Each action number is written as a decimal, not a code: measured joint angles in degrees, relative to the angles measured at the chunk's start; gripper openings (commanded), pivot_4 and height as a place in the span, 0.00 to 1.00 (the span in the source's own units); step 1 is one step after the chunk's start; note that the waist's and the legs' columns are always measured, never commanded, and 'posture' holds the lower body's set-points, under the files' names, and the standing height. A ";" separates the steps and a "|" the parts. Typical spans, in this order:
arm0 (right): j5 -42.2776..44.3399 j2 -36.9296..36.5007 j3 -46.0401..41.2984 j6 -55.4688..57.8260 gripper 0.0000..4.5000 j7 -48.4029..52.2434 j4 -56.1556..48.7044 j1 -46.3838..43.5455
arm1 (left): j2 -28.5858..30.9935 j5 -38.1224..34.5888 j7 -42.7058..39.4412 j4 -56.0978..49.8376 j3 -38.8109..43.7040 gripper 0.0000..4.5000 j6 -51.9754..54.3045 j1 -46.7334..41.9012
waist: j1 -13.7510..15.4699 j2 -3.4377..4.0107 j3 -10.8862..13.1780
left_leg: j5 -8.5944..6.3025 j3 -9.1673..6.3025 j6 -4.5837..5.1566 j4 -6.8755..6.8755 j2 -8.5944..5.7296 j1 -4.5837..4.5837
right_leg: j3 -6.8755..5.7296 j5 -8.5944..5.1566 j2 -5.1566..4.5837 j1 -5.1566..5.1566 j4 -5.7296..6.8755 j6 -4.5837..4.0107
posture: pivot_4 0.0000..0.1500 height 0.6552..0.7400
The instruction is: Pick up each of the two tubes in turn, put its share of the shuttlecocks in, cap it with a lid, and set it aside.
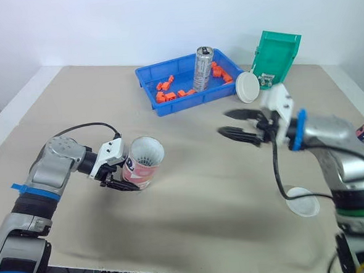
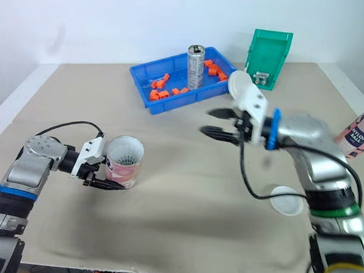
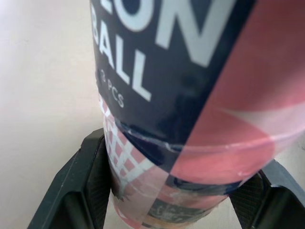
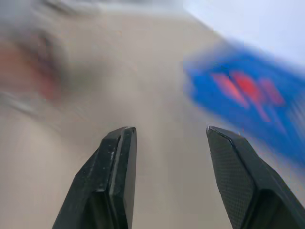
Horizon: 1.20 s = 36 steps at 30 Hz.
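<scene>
Left of centre, the left gripper (image 1: pixel 124 178) is clamped on the tube (image 1: pixel 145 161), which tilts its open mouth upward; capping so slanted a rim could twist it in the grip. The tube is a glossy pink-and-navy printed cylinder. Right of centre, the right gripper (image 1: pixel 227 124) hangs spread and empty; a white lid (image 1: pixel 302 201) lies lower right.

Pink-navy tube (image 1: pixel 142 167) (white lettering), blue tray (image 1: pixel 192 100)
</scene>
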 measured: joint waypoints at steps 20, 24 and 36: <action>-12.60 -1.24 1.04 -10.08 0.57 -9.16 28.00 -0.15 | -0.30 0.50 0.18 0.59 -0.18 0.63 0.01 -0.36 | -0.72 0.12 -0.03 | 0.00 0.21 0.01 0.05 -0.01 0.21 | 0.18 0.01 0.02 0.16 0.00 0.08 | 1.00 1.00; -14.25 0.25 2.87 -12.80 0.57 -9.86 34.73 -5.00 | -0.36 0.45 0.17 0.56 -0.14 0.63 0.07 -0.33 | -0.69 0.13 -0.03 | 0.00 0.21 0.01 0.04 -0.02 0.21 | 0.18 0.01 0.02 0.17 0.01 0.08 | 1.00 1.00; -17.67 2.29 4.01 -18.42 0.02 -11.57 46.81 -11.71 | -0.31 0.45 0.24 0.14 -0.03 0.63 0.34 -0.14 | -0.71 0.12 -0.02 | 0.00 0.20 0.01 0.03 -0.02 0.20 | 0.18 0.01 0.01 0.17 0.00 0.07 | 1.00 1.00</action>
